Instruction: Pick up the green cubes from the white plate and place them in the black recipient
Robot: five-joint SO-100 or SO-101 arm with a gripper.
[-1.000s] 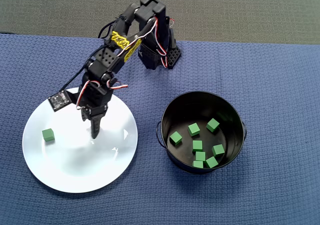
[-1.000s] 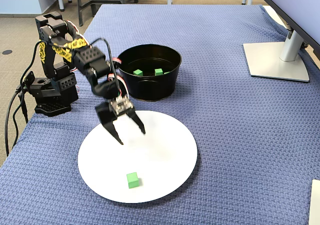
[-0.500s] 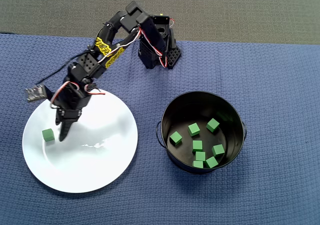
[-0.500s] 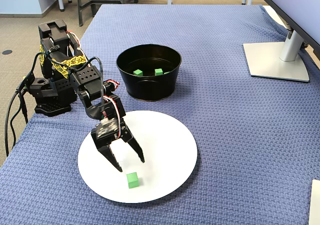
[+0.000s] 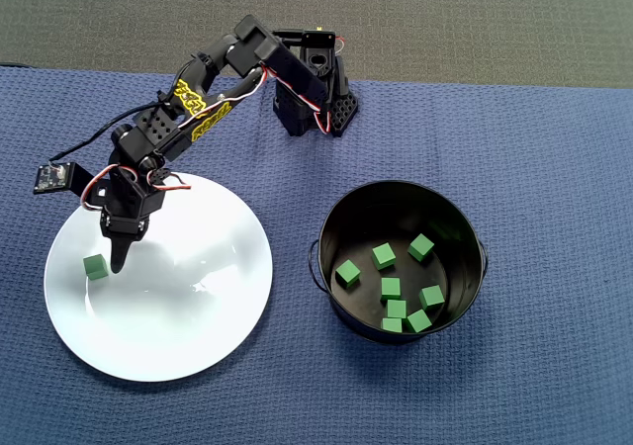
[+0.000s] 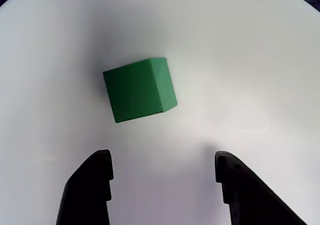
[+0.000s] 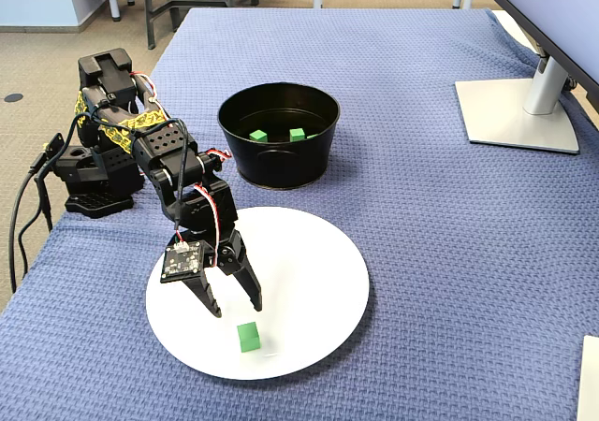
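Note:
One green cube [image 6: 140, 89] lies on the white plate [image 6: 250, 60], just beyond my fingertips in the wrist view. My gripper [image 6: 162, 157] is open and empty, with its jaws wider than the cube. In the overhead view the gripper [image 5: 118, 263] hangs over the plate's [image 5: 188, 307] left part, right beside the cube [image 5: 95, 266]. In the fixed view the gripper [image 7: 237, 310] points down just behind the cube [image 7: 248, 336] near the plate's [image 7: 309, 281] front edge. The black recipient [image 5: 465, 237] holds several green cubes [image 5: 391, 288]; two of them [image 7: 258, 135] show inside it [image 7: 278, 164] in the fixed view.
Blue cloth covers the table. The arm's base [image 5: 309, 99] stands at the back edge in the overhead view, at the left [image 7: 94, 173] in the fixed view. A grey monitor foot [image 7: 519, 112] sits at the far right.
The gripper swung left across the plate and came down close to the lone cube. It stayed open. The cube and the pot have not moved.

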